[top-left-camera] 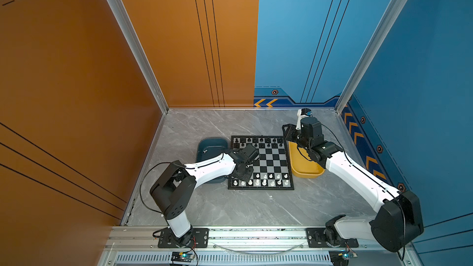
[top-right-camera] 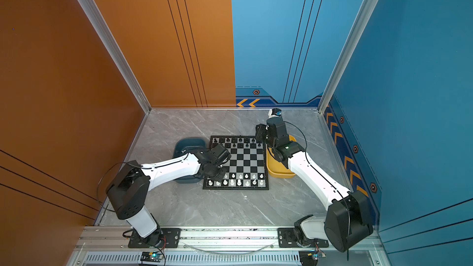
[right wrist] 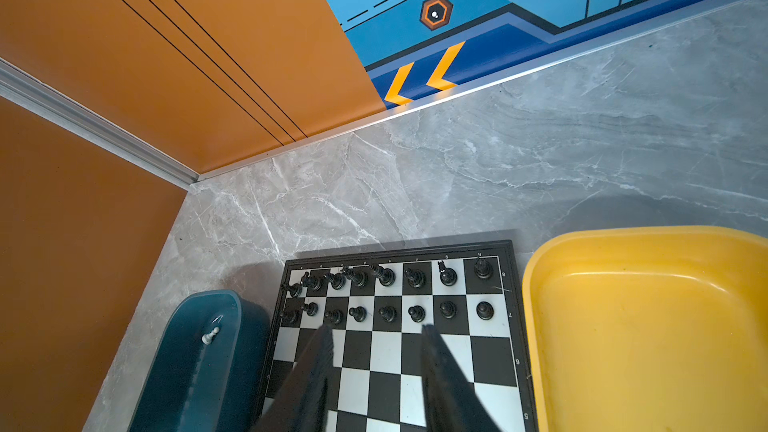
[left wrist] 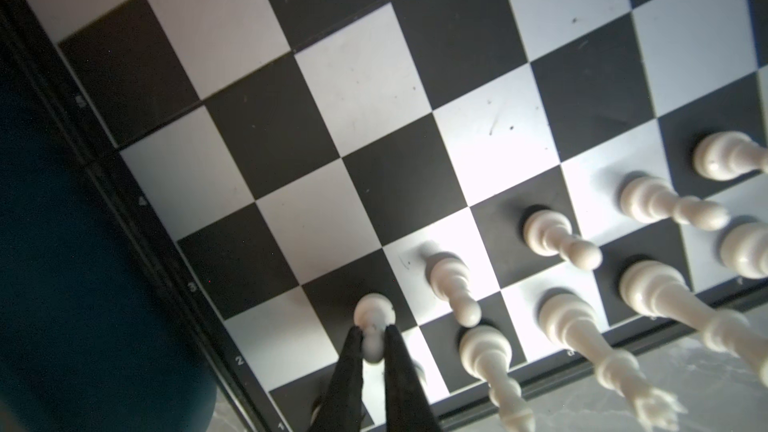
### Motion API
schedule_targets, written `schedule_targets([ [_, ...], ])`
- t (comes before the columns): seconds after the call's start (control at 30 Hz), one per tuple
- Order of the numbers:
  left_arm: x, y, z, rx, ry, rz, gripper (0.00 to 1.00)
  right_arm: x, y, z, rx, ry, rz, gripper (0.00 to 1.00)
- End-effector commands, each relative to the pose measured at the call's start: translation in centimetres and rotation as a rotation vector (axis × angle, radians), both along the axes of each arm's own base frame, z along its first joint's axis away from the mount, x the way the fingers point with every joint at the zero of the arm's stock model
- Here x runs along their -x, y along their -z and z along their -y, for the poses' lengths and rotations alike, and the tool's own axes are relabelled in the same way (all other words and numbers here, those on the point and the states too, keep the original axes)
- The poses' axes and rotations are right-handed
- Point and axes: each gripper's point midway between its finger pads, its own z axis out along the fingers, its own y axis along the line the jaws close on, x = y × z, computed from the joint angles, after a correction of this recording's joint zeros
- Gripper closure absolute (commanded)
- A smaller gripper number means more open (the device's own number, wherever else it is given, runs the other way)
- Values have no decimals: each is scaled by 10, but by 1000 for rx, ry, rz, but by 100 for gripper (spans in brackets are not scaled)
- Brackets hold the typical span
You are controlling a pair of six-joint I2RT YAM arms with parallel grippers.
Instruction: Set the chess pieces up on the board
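Board (top-left-camera: 271,160): lay beside teal tray (right wrist: 195,384); black pieces (right wrist: 386,312) stood complete.
Left gripper (left wrist: 372,328): pinched white pawn (left wrist: 374,310) on second row.
Right gripper (right wrist: 376,330): hung parted, empty.
Remaining: stray pawn (right wrist: 210,335) lay in teal tray.

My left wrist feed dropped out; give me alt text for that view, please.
The left gripper pinches a white pawn standing on the board near its edge, more white pieces beside it, a dark teal tray alongside.
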Motion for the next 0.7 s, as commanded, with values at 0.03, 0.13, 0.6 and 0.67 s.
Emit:
schedule_targets([
  [0.03, 11, 12, -4, -36, 4, -56, 81, 1, -5, 7, 15, 19, 14, 63],
  [0.13, 11, 11, -4, -33, 4, -53, 79, 0, -4, 6, 15, 17, 12, 63],
  [0.6, 9, 5, -6, -38, 1, -28, 73, 2, -5, 8, 16, 21, 12, 63],
  [0.67, 8, 3, -7, -39, -2, -20, 73, 2, -6, 8, 14, 20, 15, 63],
])
